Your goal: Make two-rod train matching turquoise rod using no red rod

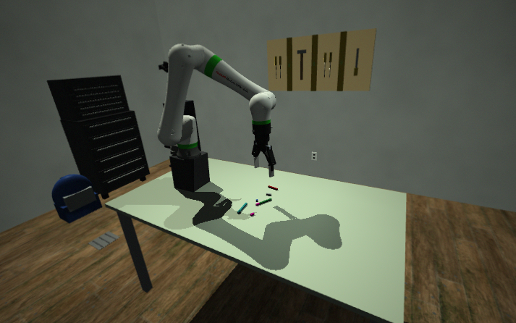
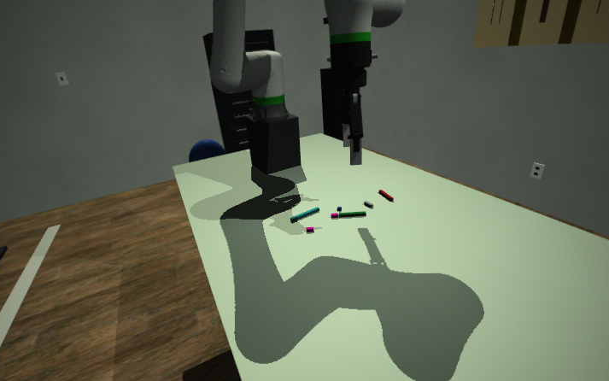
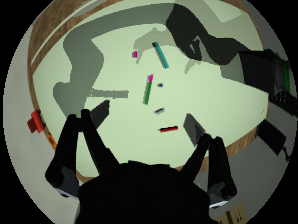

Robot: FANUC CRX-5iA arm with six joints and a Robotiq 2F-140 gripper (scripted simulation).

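- The long green rod (image 2: pixel 352 213) and a short magenta rod (image 2: pixel 334 215) lie end to end on the pale green table (image 2: pixel 486 246), apparently touching; any gap is too small to judge.
- The long turquoise rod (image 2: pixel 304 214) lies just beside them.
- My black two-finger gripper (image 1: pixel 265 166) hangs above, behind the rods, fully open, empty.
- In the wrist view, the second magenta rod (image 3: pixel 135 54) is only a speck.
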